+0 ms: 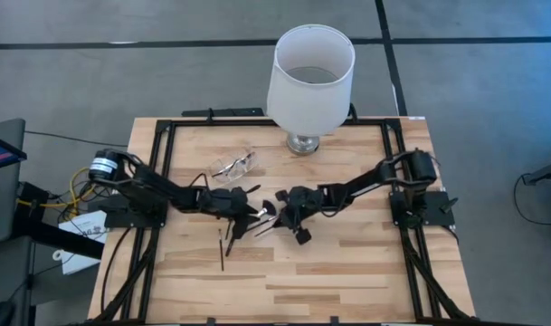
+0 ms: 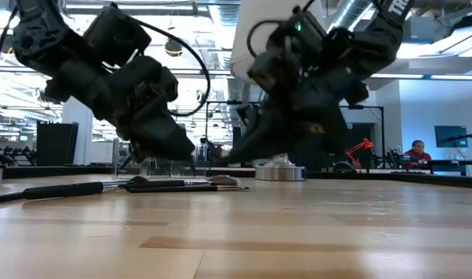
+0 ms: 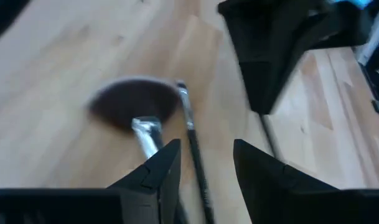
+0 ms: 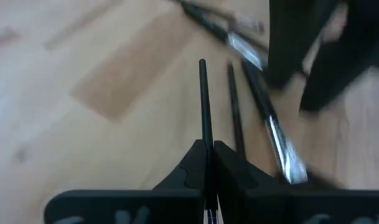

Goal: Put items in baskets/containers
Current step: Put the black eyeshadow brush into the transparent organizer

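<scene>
Right jaws around a brush (image 4: 203, 112)

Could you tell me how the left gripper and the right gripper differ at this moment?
The left gripper has its fingers spread apart, while the right gripper is shut. The left gripper holds nothing, hovering over the fan-shaped brush; the right gripper pinches a thin brush by its dark handle. Both are low over the wooden table, near its middle.

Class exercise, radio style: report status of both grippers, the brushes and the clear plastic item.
Right gripper shut on thin brush. Left gripper open over fan brush. Clear plastic item lies apart, behind the grippers. Lamp clear of the work.
</scene>
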